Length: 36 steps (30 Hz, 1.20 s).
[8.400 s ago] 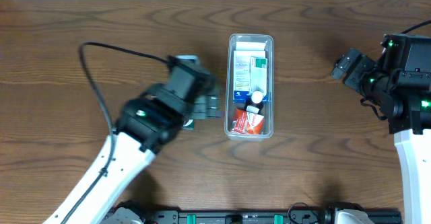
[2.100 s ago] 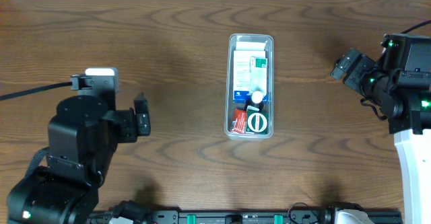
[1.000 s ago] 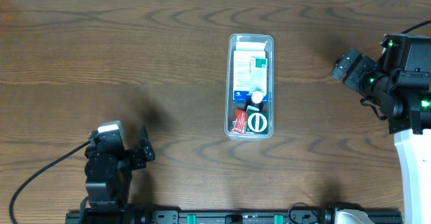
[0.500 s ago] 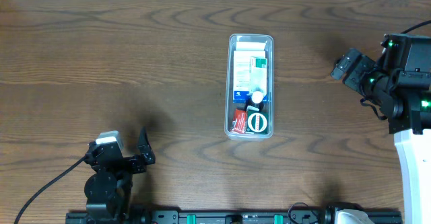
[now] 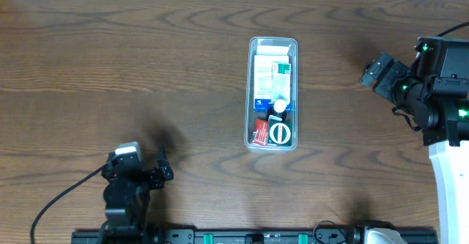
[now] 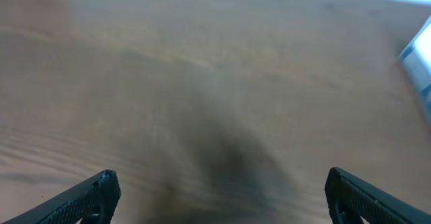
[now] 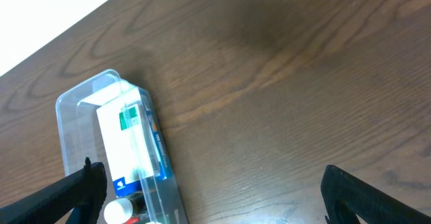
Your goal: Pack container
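The left gripper [image 6: 221, 185] and right gripper [image 7: 212, 181] each gape wide, empty, well apart from the box-filled container [image 5: 248, 90].

Bare wood of the table [image 5: 146, 68] is seen on both long sides of the container [image 5: 272, 39], well apart from both arms. Its inside is crowded by boxes [image 5: 272, 75] and a green box with a white ring; little room is left.

Clear, narrow container [image 5: 248, 90] at centre, open-topped, seemingly full of small boxes [image 5: 272, 79].
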{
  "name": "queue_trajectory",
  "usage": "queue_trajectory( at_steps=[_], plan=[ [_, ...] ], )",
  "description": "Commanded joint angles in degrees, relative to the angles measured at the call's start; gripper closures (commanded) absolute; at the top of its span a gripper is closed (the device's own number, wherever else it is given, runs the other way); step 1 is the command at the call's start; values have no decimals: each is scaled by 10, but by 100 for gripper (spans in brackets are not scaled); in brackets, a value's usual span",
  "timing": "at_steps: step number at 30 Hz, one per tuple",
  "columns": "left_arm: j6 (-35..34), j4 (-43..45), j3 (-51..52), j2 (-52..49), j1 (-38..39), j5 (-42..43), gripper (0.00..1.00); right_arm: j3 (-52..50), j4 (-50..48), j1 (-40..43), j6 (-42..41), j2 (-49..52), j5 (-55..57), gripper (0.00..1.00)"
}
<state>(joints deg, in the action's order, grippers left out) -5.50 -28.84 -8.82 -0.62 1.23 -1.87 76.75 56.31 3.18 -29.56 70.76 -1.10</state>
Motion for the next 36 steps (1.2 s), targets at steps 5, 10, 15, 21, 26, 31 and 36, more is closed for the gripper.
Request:
queue_trajectory(
  at_steps=[5,10,15,21,26,31,36],
  plan=[
    [7,19,12,5,-2,-2,2,1,1,2,-6,0,0,1],
    [8,19,12,4,-3,-2,2,1,1,2,-6,0,0,1],
    [8,19,12,4,-2,-2,2,1,1,2,-6,0,0,1],
    [8,19,12,4,-2,-2,2,1,1,2,-6,0,0,1],
    [8,19,12,4,-2,-2,2,1,1,2,-6,0,0,1],
    [8,19,12,4,-2,-2,2,1,1,2,-6,0,0,1],
    [8,20,12,4,-2,-2,2,-7,0,2,7,-23,23,1]
  ],
)
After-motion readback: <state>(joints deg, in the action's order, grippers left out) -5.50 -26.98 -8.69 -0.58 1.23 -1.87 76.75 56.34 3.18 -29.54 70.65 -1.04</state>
